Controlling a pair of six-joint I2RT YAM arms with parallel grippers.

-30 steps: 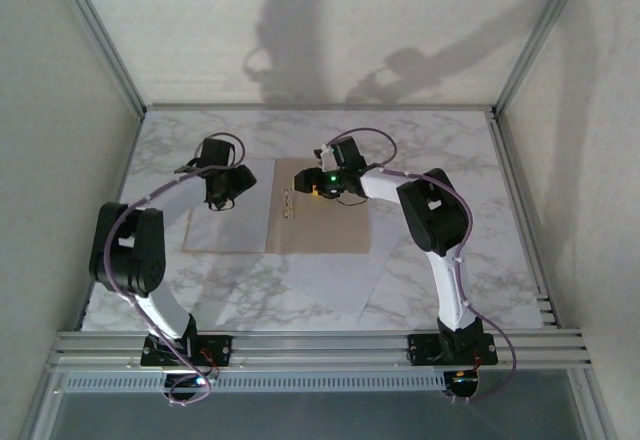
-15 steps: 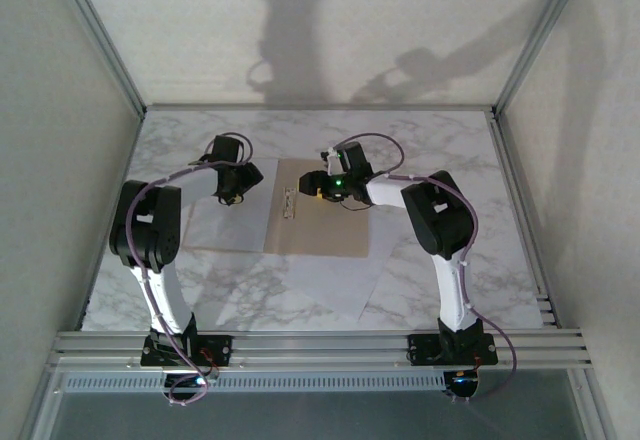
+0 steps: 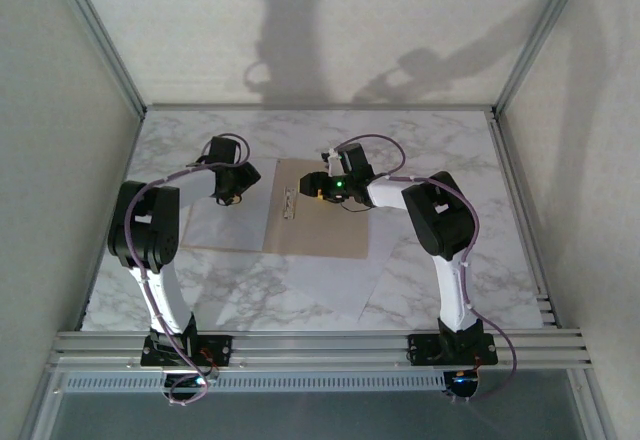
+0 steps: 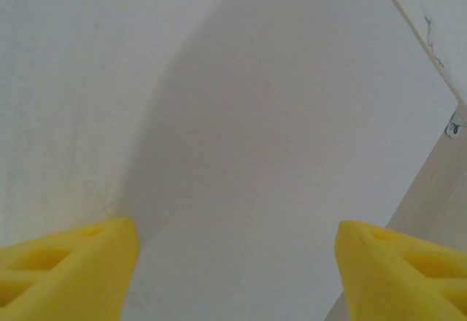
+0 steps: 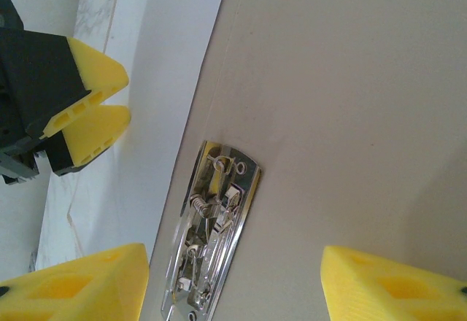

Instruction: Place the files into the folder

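Observation:
The tan folder (image 3: 325, 230) lies open and flat in the middle of the marble table, its metal clip (image 3: 291, 203) at the crease. One white file sheet (image 3: 222, 225) covers its left half. A second file sheet (image 3: 335, 282) lies askew at the folder's front edge. My left gripper (image 3: 235, 198) hovers open just above the left sheet (image 4: 241, 117), its yellow fingertips (image 4: 73, 263) wide apart with nothing between them. My right gripper (image 5: 233, 284) is open over the clip (image 5: 215, 241) and the bare tan board (image 5: 350, 102).
Metal frame posts and pale walls close in the table (image 3: 450, 160) on three sides. A rail (image 3: 320, 345) carrying both arm bases runs along the near edge. Bare marble shows to the right of the folder and along the back.
The left arm has come down, and its gripper has shifted slightly right toward the crease. The right gripper has edged right, away from the clip. In the last half second, almost nothing moved.

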